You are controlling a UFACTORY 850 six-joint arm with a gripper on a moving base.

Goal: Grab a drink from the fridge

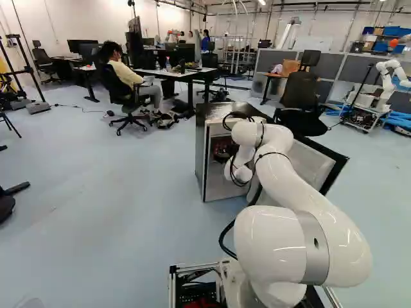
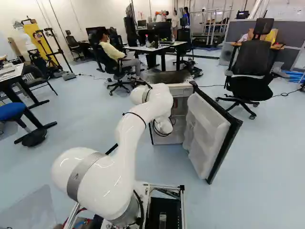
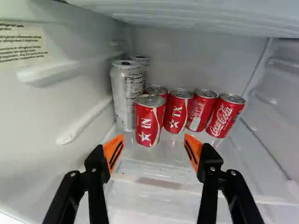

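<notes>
Your gripper stands open inside the fridge, its orange pads well apart with nothing between them. Ahead of the fingers you have a group of drinks on a clear shelf: five small red soda cans and two tall silver cans. The nearest red can stands ahead of the gap between your fingers, with a second red can behind it. Beside these you see three more: a red can near the front one, a middle red can, and an end red can on the side away from the silver ones. The front silver can stands near the fridge's side wall, a rear silver can behind it.

In the right base view, your arm reaches to the fridge opening, beside the swung-open door.
</notes>
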